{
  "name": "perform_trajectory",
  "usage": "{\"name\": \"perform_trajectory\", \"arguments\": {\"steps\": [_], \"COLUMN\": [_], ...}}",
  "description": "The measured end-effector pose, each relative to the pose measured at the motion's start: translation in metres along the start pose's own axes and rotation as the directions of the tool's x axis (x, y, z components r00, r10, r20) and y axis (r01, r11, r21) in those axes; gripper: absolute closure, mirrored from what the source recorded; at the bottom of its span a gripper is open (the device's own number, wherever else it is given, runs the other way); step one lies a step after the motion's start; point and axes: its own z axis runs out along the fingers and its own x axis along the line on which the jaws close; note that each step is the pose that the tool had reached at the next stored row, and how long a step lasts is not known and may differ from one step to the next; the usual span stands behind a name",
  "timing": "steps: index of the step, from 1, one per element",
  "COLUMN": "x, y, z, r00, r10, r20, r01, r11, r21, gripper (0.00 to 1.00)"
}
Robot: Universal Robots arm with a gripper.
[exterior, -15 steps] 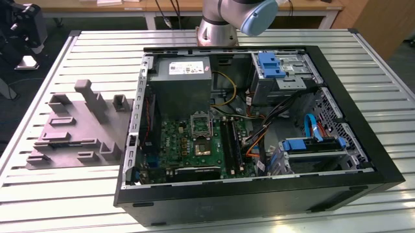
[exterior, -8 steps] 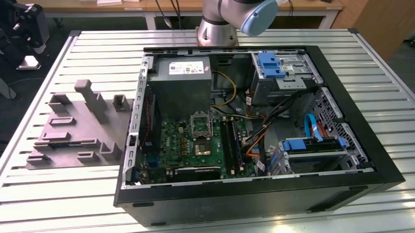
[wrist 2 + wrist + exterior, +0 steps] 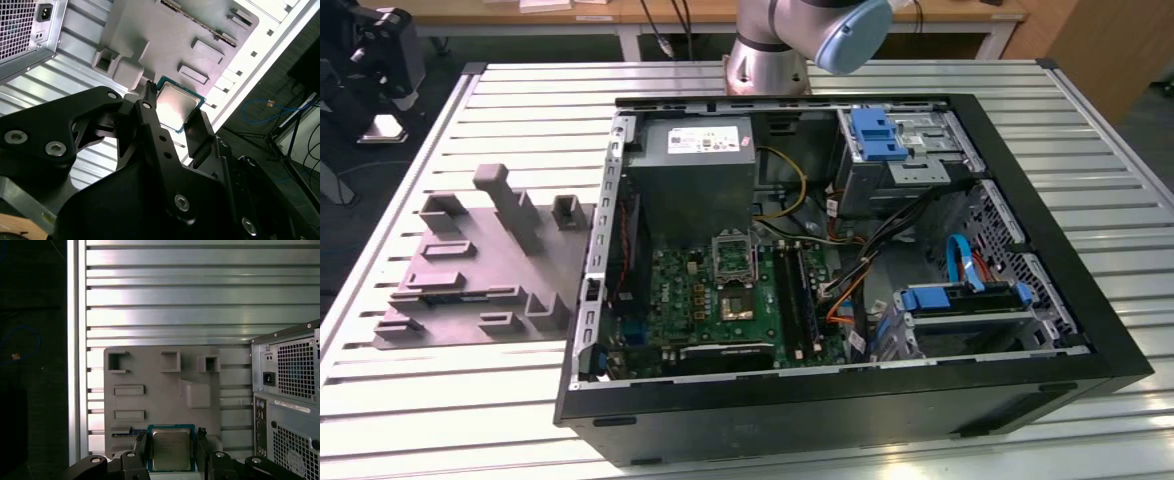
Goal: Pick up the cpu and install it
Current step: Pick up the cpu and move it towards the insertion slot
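Observation:
In both wrist views the cpu (image 3: 171, 450) (image 3: 181, 101), a thin square chip with a pale silver top and a green edge, sits between my gripper's two black fingers. The gripper (image 3: 171, 441) (image 3: 175, 105) is shut on it, one finger against each of two opposite edges. It hangs well above the grey moulded tray (image 3: 160, 390) (image 3: 165, 35) with nothing touching it from below. In the exterior view the motherboard's socket (image 3: 738, 303) lies inside the open computer case, with its metal bracket (image 3: 734, 258) just behind it.
The open black computer case (image 3: 854, 250) lies on the slatted metal table (image 3: 454, 400), with the tray (image 3: 480, 260) at the exterior view's left. Its power supply (image 3: 700, 175), cables (image 3: 854, 260) and blue-clipped drive cages (image 3: 961, 300) crowd the inside. The case's rear panel (image 3: 290, 390) stands beside the tray.

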Motion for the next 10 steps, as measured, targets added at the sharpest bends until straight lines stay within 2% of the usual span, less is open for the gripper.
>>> {"name": "perform_trajectory", "arguments": {"steps": [2,4,10], "x": [-0.0003,-0.0057,-0.0058], "y": [0.0,0.0002,0.0002], "z": [0.0,0.0001,0.0001], "r00": [1.0,1.0,1.0], "r10": [0.0,0.0,0.0], "r20": [0.0001,0.0,0.0], "r01": [0.0,0.0,0.0], "r11": [1.0,1.0,1.0], "r21": [0.0,0.0,0.0], "gripper": [0.53,0.53,0.53]}}
